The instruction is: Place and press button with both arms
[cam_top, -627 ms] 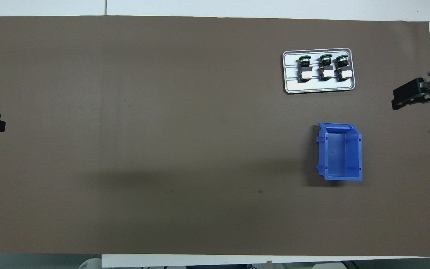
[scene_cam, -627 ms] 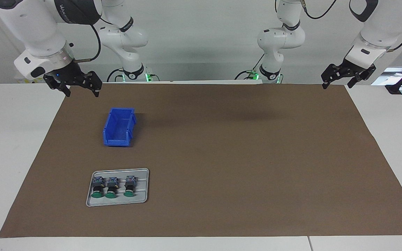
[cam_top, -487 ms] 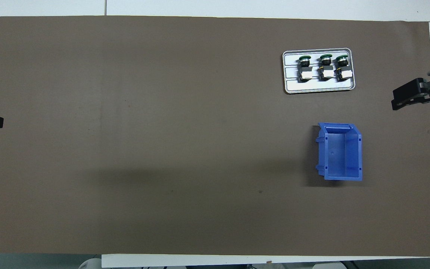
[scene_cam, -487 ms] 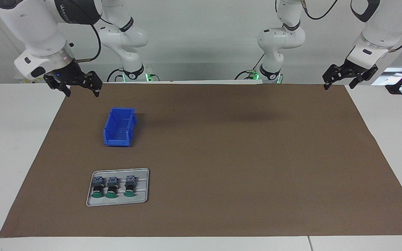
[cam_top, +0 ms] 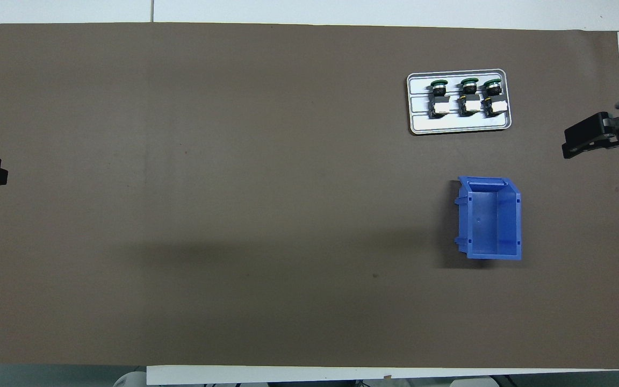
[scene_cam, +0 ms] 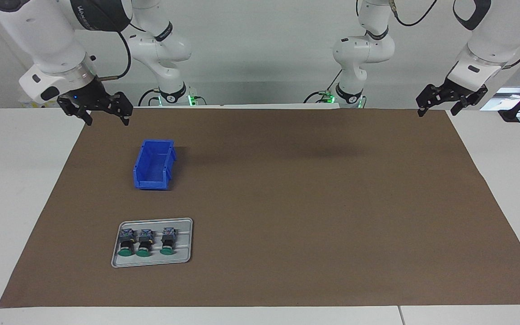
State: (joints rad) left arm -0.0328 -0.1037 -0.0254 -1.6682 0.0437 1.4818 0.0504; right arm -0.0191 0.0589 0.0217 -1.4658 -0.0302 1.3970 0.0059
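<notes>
Up near the robots' edge of the desk [scene_cam: 287, 203], the right gripper [scene_cam: 102, 113] and left gripper [scene_cam: 443, 103] hang open and empty. Farther out sits the blue bin [scene_cam: 154, 164], then the tray [scene_cam: 151, 262] holding three buttons [scene_cam: 166, 242]. Nothing's started, I'd say; the next move is picking one.

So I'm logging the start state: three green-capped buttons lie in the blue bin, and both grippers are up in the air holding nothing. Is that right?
Not quite. The three buttons lie on the grey tray, not in the blue bin, which holds nothing; the overhead view shows this. The rest stands: the left gripper and the right gripper are both up in the air holding nothing.
</notes>
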